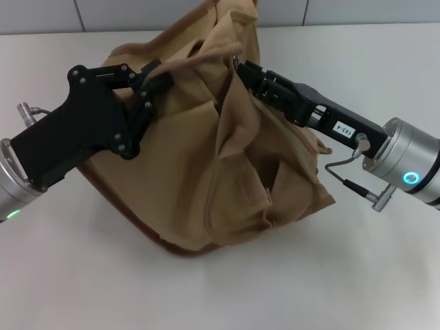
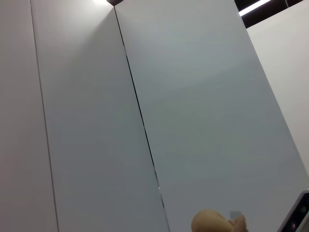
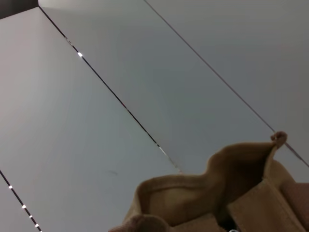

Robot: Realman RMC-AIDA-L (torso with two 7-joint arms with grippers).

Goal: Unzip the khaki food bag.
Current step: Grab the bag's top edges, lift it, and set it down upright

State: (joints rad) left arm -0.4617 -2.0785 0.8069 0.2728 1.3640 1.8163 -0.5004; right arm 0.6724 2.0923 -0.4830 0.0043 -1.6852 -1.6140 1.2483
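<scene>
Slumping on the white counter (image 1: 357,62), the khaki food bag (image 1: 206,172) lies tipped with its top edge running from the left gripper (image 1: 148,79) across to the right gripper (image 1: 246,74), both pressed into that upper fabric. Left fingers look clenched on a handle strap (image 1: 192,62); whether the right fingers are grasping anything I cannot tell. I see a metal zipper pull at the right fingertips; judging by reach, the right gripper sits nearer the far mouth.

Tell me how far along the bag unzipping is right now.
Both grippers are on the khaki food bag, which lies slumped on the table: left gripper at its upper left, right gripper at the top. Only the zipper's pull shows, so how far it is unzipped cannot be judged.
</scene>
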